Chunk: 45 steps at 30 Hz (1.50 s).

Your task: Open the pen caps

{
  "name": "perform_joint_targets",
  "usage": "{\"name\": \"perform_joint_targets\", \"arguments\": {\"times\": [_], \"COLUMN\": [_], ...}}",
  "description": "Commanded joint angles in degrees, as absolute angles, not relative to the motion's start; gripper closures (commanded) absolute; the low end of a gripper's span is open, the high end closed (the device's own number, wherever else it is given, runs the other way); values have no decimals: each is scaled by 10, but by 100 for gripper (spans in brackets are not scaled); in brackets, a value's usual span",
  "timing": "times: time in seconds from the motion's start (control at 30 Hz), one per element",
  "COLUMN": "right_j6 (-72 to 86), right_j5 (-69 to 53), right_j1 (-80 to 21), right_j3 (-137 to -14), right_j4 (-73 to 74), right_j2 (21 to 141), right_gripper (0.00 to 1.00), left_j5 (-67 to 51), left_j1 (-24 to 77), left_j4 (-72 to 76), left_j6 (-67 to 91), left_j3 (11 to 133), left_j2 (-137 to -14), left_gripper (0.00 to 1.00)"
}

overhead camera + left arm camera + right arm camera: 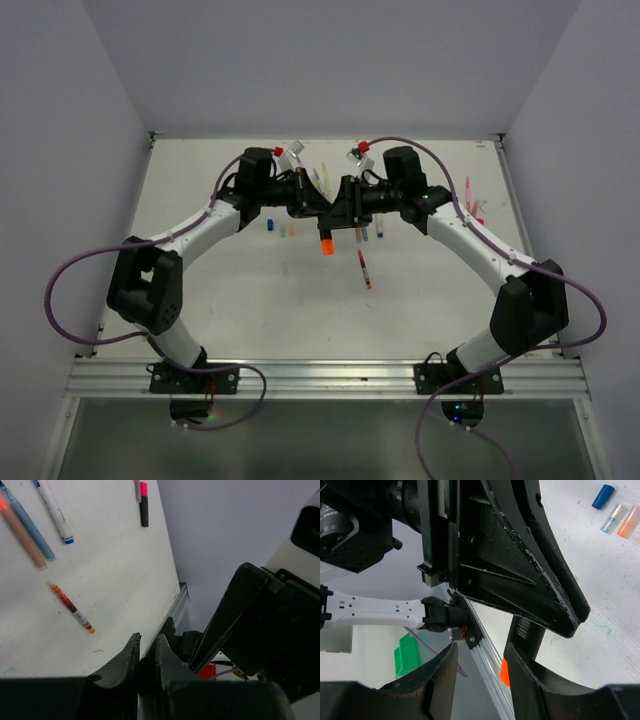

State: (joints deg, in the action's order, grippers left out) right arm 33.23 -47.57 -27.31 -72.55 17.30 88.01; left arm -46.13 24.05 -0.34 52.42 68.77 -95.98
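Observation:
My left gripper is shut on the black body of a highlighter, held above the table's middle. Its orange pen cap points toward the table's front edge. In the left wrist view the fingers pinch that dark body. My right gripper faces the left one at close range, and its jaws stand open. The orange cap peeks out beside the inner edge of my right-hand finger, which hides the rest. Loose blue, clear and orange caps lie on the table.
A slim red pen lies on the white table under the grippers. Orange, grey-blue and white pens and a pink-capped highlighter lie on the right side. More pens lie at the far right edge.

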Motion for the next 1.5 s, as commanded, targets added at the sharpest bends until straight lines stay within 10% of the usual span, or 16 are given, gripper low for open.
{"name": "perform_joint_targets", "arguments": {"times": [0.0, 0.83, 1.13, 1.3, 1.47], "right_j6": [352, 392, 469, 476, 478], "right_j5": [-477, -486, -494, -484, -457], "right_j1": [-273, -271, -272, -272, -272], "right_j3": [-722, -694, -650, -626, -579], "right_j4": [147, 66, -16, -14, -21], "right_j2": [865, 861, 860, 843, 822], "right_gripper": [53, 60, 100, 100, 100], "left_j5": [-501, -536, -537, -491, -387], "left_j1": [238, 241, 244, 229, 185], "left_j4": [69, 206, 229, 150, -36], "left_j6": [556, 652, 674, 644, 580], "left_j3": [681, 628, 628, 628, 669], "left_j2": [-931, -900, -903, -886, -854], "left_gripper": [100, 100, 100, 37, 30]}}
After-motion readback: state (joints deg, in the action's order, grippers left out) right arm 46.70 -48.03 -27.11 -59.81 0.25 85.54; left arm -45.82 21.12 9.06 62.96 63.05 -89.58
